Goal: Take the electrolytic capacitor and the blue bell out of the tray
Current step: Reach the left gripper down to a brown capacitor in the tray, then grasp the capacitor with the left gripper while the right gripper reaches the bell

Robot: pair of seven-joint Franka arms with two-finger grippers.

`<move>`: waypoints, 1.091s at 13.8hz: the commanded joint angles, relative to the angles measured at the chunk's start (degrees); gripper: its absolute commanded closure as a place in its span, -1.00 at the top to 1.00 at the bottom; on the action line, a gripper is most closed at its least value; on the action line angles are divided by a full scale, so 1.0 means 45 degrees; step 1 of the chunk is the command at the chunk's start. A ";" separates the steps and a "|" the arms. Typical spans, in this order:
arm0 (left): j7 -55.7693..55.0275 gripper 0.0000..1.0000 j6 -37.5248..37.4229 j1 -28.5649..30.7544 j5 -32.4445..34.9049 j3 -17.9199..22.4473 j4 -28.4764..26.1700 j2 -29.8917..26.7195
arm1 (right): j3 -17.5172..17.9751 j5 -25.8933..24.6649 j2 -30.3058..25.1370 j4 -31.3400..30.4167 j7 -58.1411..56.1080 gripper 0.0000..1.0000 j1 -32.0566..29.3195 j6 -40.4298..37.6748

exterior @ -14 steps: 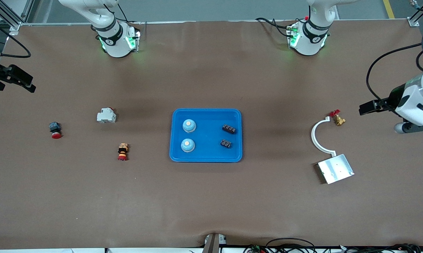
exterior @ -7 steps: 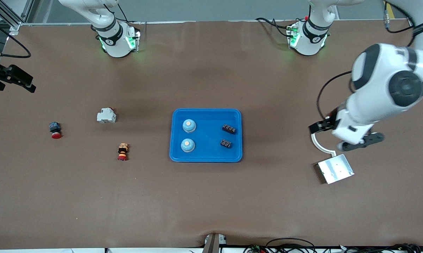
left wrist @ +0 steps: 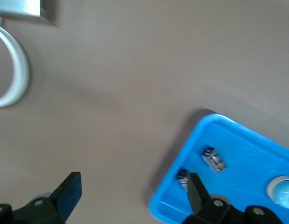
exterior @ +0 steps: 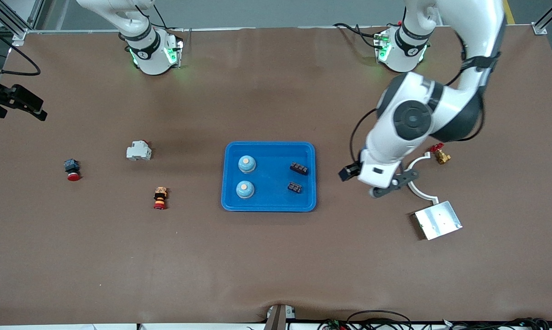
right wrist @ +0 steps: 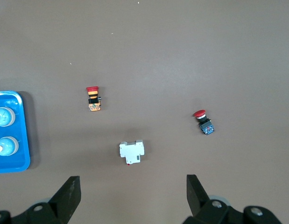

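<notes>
Sitting in the blue tray [exterior: 269, 206]: two pale-blue domed bells [exterior: 246, 163], two black capacitors [exterior: 299, 168]; both claws gape

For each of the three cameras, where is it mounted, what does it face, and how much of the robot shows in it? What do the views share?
Front view: high across the table, facing both bases; the left arm reaches toward the blue tray.
Left wrist view: looks down past the open left gripper at the tray's corner, the capacitors and a white curved bracket.
Right wrist view: looks down past the open right gripper at a circuit breaker and two push buttons.
Shared: the tray shows in all three.
</notes>
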 commanded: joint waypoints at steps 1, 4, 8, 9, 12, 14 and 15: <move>-0.1587 1.00 0.0996 -0.0709 -0.0064 0.0111 0.0032 0.0601 | 0.0130 0.0170 -0.0113 -0.0191 0.1362 1.00 0.0358 0.0041; -0.4026 1.00 0.2304 -0.1411 -0.0006 0.0149 0.0013 0.1480 | 0.0130 0.0171 -0.0171 -0.0969 0.2966 1.00 0.1353 0.0624; -0.8187 0.95 0.3226 -0.2213 0.0872 0.0169 0.0052 0.2534 | 0.0149 0.0637 -0.0250 -0.2726 0.5366 1.00 0.2779 0.2008; -0.9027 0.77 0.3227 -0.2409 0.1124 0.0189 0.0052 0.2672 | 0.0149 0.0833 -0.0230 -0.3214 0.6031 1.00 0.3111 0.2594; -1.1858 0.55 0.3208 -0.3052 0.2335 0.0189 0.0052 0.3218 | 0.0149 0.0854 -0.0153 -0.4681 0.8646 1.00 0.4750 0.4936; -1.3539 0.50 0.3208 -0.3251 0.2882 0.0189 0.0013 0.3435 | 0.0130 0.0835 0.0663 -0.4918 1.0113 1.00 0.5767 0.5896; -1.4050 0.50 0.3208 -0.3290 0.2923 0.0189 0.0013 0.3474 | 0.0130 0.0835 0.1171 -0.4899 1.0719 1.00 0.6158 0.6248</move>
